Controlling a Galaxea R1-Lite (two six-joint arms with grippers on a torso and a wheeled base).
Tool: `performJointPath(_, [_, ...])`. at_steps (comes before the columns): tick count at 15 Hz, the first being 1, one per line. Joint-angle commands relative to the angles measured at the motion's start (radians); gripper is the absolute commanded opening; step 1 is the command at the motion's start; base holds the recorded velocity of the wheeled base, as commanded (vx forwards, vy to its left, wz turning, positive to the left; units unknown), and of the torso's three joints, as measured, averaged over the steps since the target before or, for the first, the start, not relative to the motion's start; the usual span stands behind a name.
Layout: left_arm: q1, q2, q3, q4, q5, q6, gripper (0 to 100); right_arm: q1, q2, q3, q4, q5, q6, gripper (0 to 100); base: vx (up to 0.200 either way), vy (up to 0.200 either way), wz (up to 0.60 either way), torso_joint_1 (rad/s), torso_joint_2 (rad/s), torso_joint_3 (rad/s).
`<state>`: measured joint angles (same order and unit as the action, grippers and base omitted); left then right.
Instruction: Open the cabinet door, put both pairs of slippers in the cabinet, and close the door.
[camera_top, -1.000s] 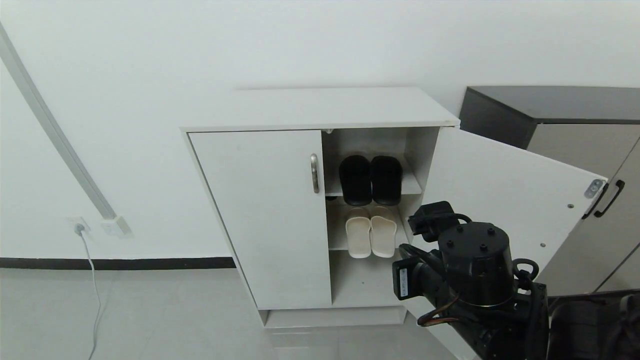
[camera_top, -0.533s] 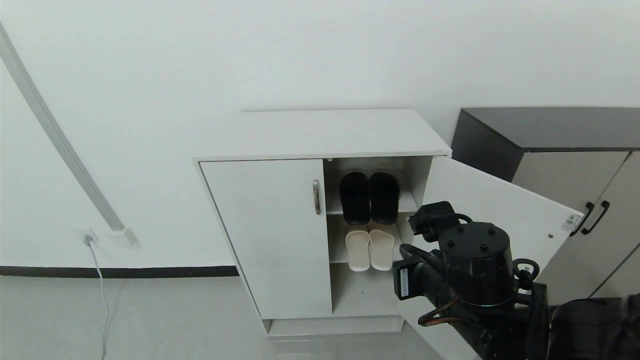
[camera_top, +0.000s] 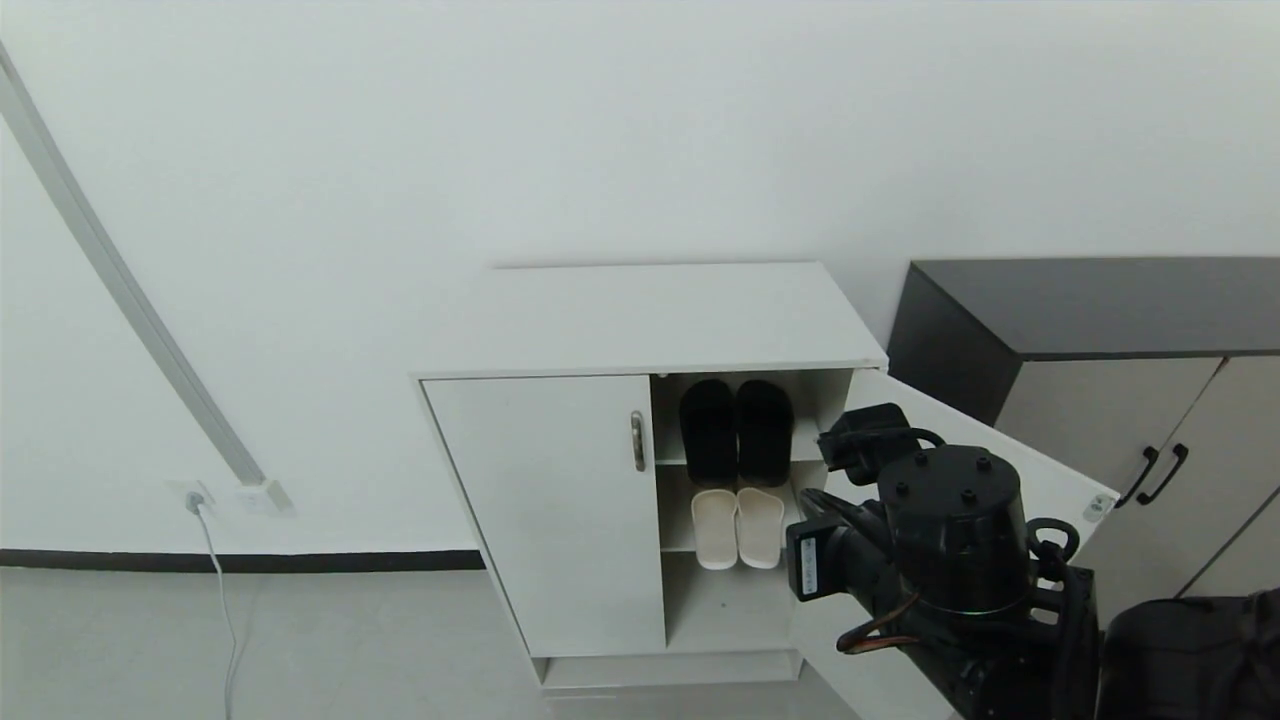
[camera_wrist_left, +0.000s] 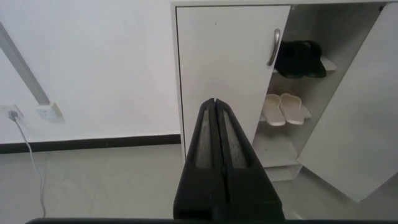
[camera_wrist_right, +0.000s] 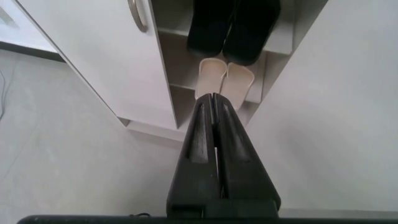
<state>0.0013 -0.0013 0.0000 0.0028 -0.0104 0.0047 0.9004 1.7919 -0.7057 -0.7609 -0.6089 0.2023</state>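
My left gripper and right gripper are each pressed together. 2 pairs sit inside the cabinet: black slippers above, cream slippers below, right door open. The arm label is too small to read.

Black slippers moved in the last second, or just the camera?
No. The black slippers still sit on the upper shelf of the cabinet, directly above the cream slippers; the whole head view shifted, so the camera moved.
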Motion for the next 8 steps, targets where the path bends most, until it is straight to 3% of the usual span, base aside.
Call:
performJointPath(1, [0.0, 0.001, 0.0, 0.0, 0.0, 0.0, 0, -0.002, 0.0, 0.0, 0.0, 0.0, 0.0, 0, 0.0, 0.0, 0.0, 0.242, -0.58, -0.32])
performJointPath(8, [0.0, 0.001, 0.0, 0.0, 0.0, 0.0, 0, -0.002, -0.003, 0.002, 0.0, 0.0, 0.0, 0, 0.0, 0.0, 0.0, 0.229, -0.52, -0.286])
